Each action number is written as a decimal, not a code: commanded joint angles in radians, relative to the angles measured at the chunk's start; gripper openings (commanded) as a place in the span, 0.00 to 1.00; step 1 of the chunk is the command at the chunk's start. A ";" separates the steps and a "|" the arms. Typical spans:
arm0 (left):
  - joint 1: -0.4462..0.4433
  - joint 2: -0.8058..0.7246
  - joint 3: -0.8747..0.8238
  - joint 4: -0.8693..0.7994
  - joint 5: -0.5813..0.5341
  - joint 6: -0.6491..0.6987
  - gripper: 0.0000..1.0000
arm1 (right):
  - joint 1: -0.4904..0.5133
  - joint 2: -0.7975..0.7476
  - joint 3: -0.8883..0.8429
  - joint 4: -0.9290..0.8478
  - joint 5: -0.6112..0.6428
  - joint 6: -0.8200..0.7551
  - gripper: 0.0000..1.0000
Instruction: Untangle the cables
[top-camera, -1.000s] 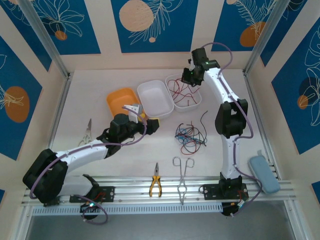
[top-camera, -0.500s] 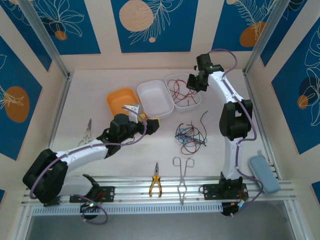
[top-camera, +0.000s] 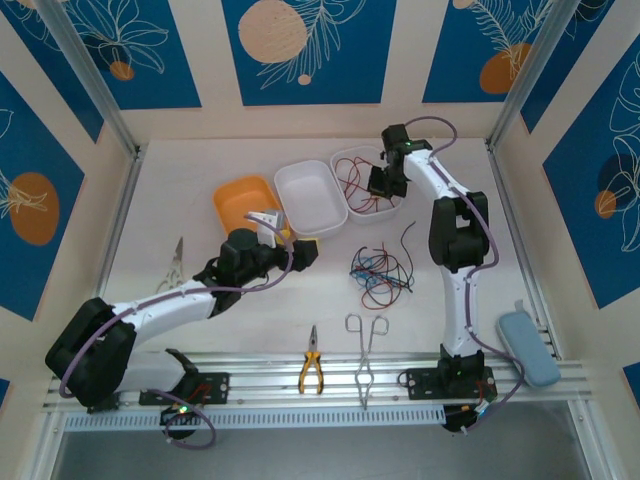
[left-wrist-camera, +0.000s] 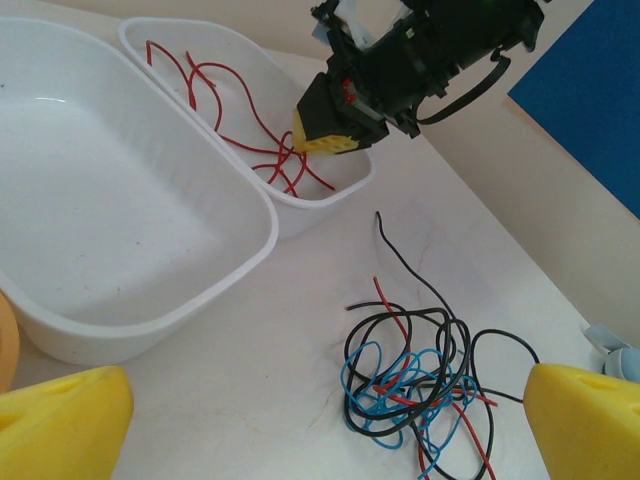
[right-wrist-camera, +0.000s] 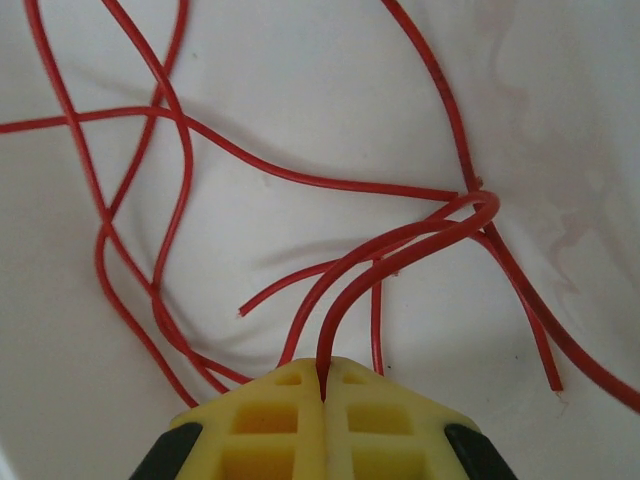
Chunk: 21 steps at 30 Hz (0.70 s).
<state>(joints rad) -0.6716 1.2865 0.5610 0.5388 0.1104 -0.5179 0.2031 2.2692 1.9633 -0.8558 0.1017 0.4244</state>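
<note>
Red strands (right-wrist-camera: 420, 236) lie looped in the small white tray (left-wrist-camera: 345, 195) at the far right of the table; the right gripper (right-wrist-camera: 322, 385) reaches down into that tray with its yellow pads pressed tight together on one of them - the pinched wire rises from between the pads and arches over to the right. From above, that gripper (top-camera: 381, 185) sits over the tray's right half.

Nearer, on the bare table, sits the tangle (left-wrist-camera: 410, 380) of black, blue and red cables, well apart from both trays; one black end trails away toward the far side. The left gripper (left-wrist-camera: 320, 430) hangs to the left of it with jaws spread wide and nothing between them - a yellow pad on either side of the wrist view; seen from overhead it (top-camera: 285, 235) is just near of the larger white tray (top-camera: 310, 195), beside the orange bowl (top-camera: 240, 200). Yellow-handled pliers (top-camera: 311, 372) lie at the near edge.
</note>
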 joint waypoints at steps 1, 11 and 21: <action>0.009 -0.018 -0.011 0.021 0.012 -0.002 1.00 | 0.011 0.031 0.022 -0.035 -0.001 0.011 0.00; 0.009 -0.020 -0.014 0.020 0.011 -0.002 1.00 | 0.041 0.094 0.098 -0.060 -0.019 -0.007 0.00; 0.009 -0.038 -0.022 0.011 -0.001 -0.001 1.00 | 0.055 0.022 0.207 -0.155 0.050 0.012 0.52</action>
<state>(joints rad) -0.6716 1.2747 0.5468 0.5377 0.1104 -0.5179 0.2516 2.3520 2.1445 -0.9417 0.1181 0.4221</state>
